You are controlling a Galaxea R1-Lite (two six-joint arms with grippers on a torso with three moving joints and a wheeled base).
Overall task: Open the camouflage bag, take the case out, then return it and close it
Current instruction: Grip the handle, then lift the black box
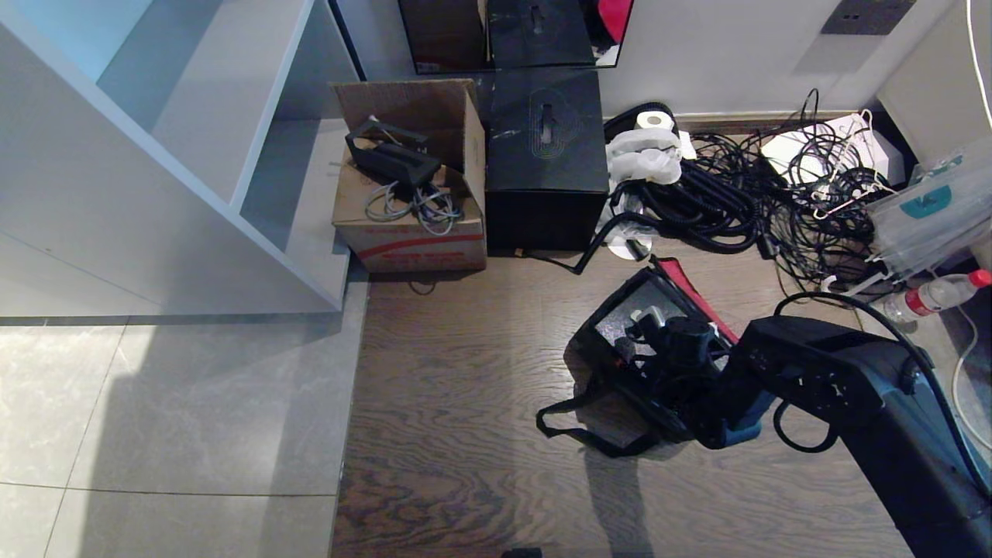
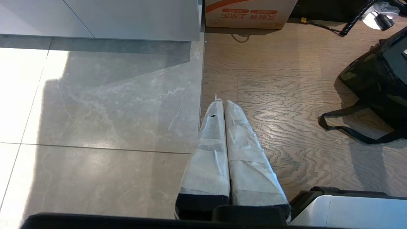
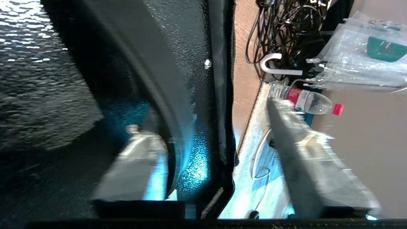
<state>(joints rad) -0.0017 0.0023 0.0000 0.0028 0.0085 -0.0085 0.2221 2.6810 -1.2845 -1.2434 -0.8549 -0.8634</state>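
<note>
Straddling the case rim inside the open camouflage bag, at five o'clock on the floor, the right gripper is standing with jaws apart, gripping nothing yet; clamping and lifting seem next.

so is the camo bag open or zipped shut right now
Open. In the head view the camouflage bag has its red-lined lid flipped back, the grey interior shows, and the right end effector reaches into it.

Soft boxy camouflage bag with black sides, lying open on the wooden floor, red-lined lid thrown back and black strap trailing loose in front. Inside it, flat speckled black hard case, only partly visible, one silver handle end showing.
</note>
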